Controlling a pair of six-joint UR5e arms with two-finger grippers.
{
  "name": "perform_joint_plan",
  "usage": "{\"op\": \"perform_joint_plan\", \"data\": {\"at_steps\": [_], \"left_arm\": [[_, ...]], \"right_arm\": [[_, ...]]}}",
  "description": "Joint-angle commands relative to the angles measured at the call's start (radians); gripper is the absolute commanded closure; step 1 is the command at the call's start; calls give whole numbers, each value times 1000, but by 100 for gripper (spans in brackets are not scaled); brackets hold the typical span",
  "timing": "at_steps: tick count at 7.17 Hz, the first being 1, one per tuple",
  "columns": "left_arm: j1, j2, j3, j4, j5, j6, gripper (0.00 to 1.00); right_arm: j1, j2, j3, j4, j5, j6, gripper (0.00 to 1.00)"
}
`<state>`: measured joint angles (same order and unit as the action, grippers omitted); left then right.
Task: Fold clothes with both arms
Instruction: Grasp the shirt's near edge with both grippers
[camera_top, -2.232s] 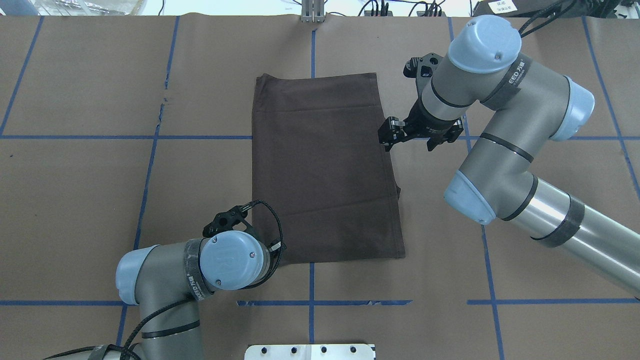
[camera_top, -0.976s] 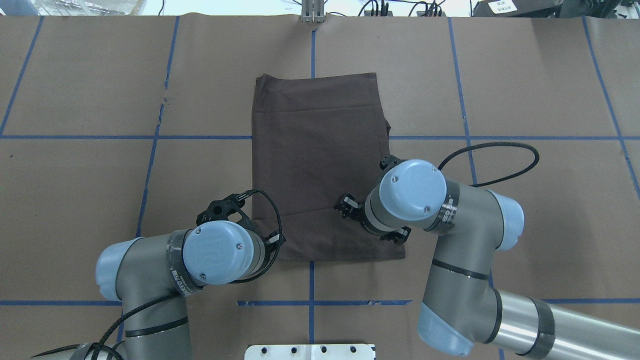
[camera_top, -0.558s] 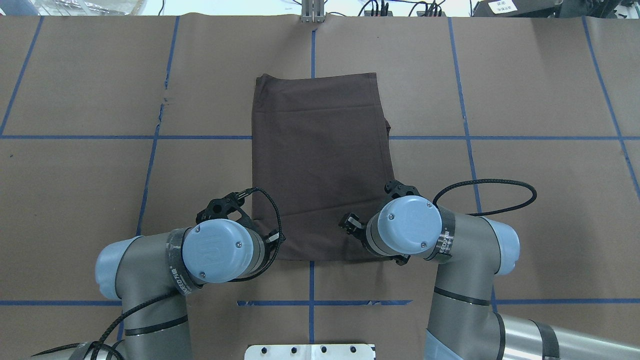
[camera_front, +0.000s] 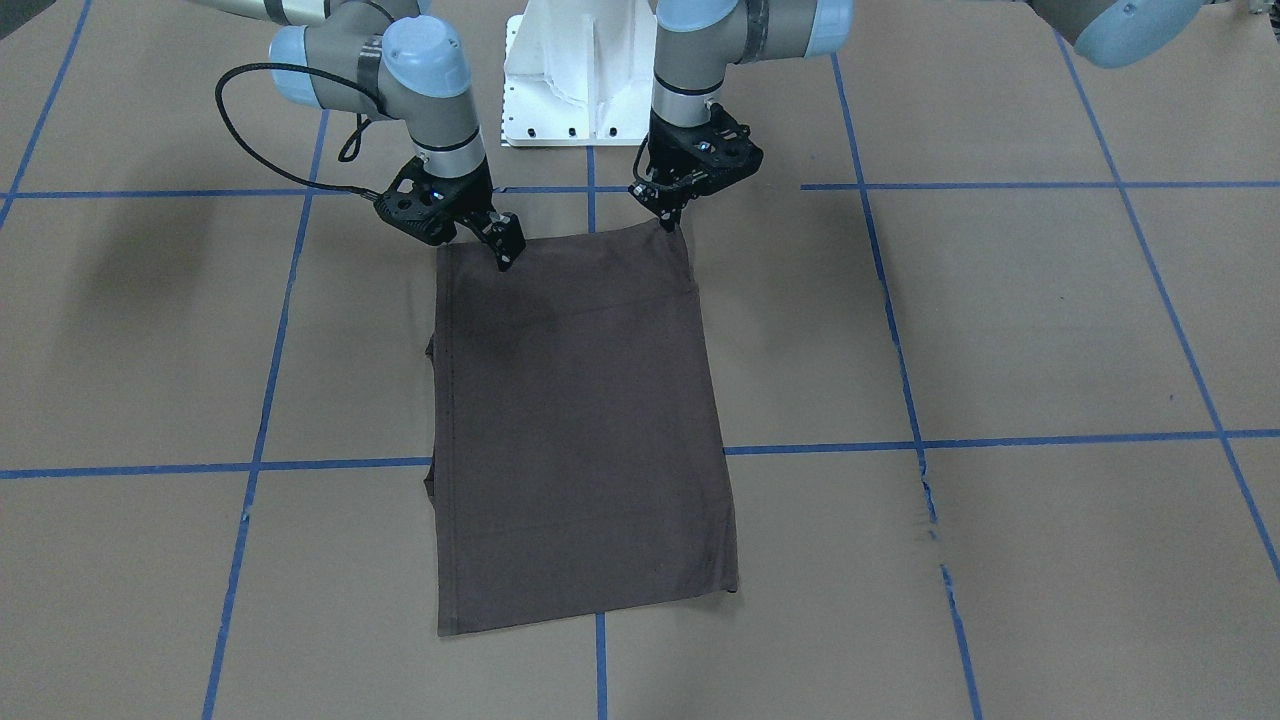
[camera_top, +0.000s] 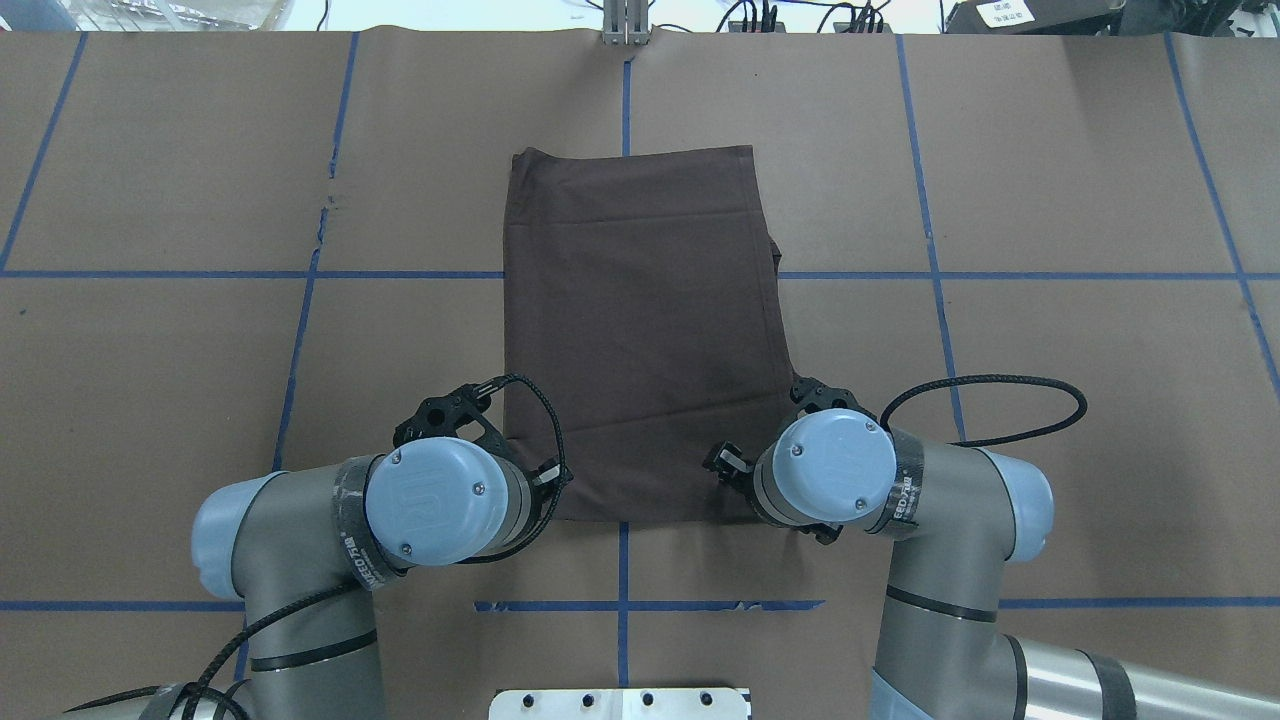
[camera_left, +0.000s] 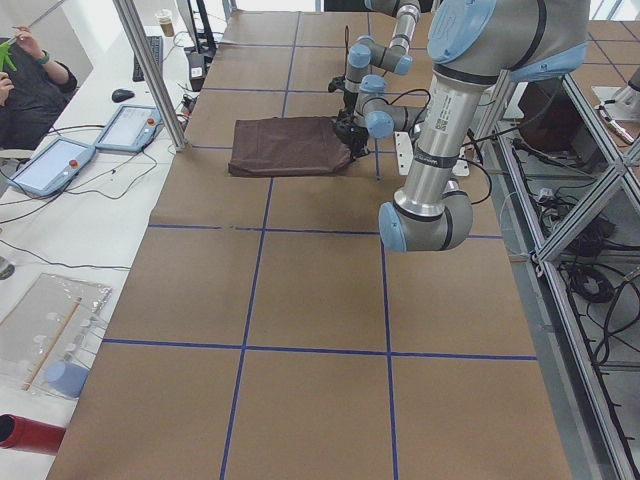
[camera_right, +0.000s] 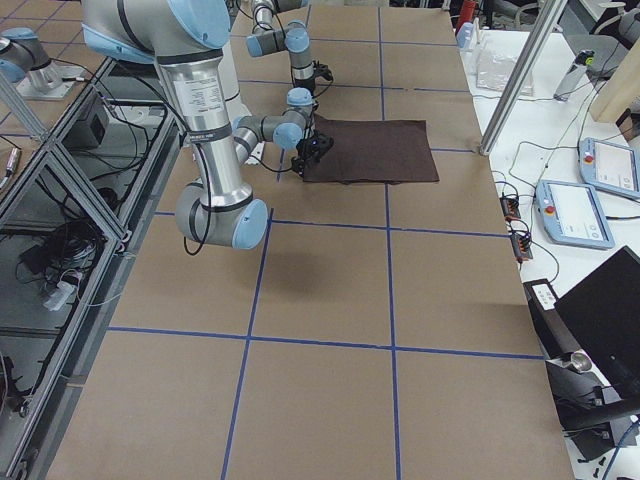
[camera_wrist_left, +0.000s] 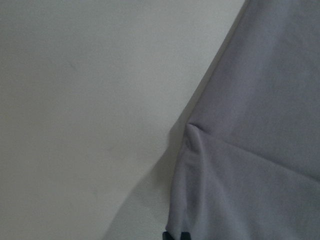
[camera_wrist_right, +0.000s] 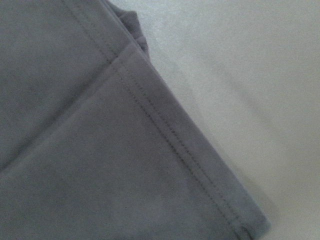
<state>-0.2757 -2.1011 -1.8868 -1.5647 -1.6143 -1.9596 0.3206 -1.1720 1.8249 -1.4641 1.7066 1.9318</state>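
The dark brown T-shirt (camera_top: 640, 320) lies mostly flat, folded into a tall rectangle; collar, print and labels are hidden. My left gripper (camera_front: 668, 218) is at the shirt's near left corner. In the left wrist view the cloth (camera_wrist_left: 260, 150) puckers into a ridge running to the closed fingertips, so it is shut on that corner. My right gripper (camera_front: 505, 255) is over the near right corner with its jaws apart. The right wrist view shows that corner (camera_wrist_right: 100, 150) lying flat, with no fingers in view. In the overhead view both wrists hide the fingertips.
The white pedestal base (camera_front: 580, 70) stands just behind the shirt's near edge. Brown paper with blue tape lines (camera_top: 622, 600) covers the table. A metal post (camera_left: 150, 75) and tablets (camera_left: 55, 165) stand beyond the far edge, where a person sits.
My right arm swung from the shirt's far right edge back to its near right corner. My left arm stayed at the near left corner. The shirt's near left corner has been lifted a little.
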Motion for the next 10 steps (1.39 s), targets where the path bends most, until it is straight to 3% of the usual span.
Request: {"op": "perform_joint_plan", "data": {"at_steps": [1,3,5,6,10], "left_arm": [[1,1,0,0,1,-1,100],[1,1,0,0,1,-1,100],[0,3,0,0,1,-1,100],[0,1,0,0,-1,-1,100],[1,1,2,0,1,-1,100]], "right_arm": [[-2,0,-4,-2,-1,1,0],[-2,-2,-6,-7,-1,0,61],[-5,6,0,-30,-1,-1,91],[-5,9,0,-32,-1,-4,100],[6,46,-4,-50,-1,-11,100]]}}
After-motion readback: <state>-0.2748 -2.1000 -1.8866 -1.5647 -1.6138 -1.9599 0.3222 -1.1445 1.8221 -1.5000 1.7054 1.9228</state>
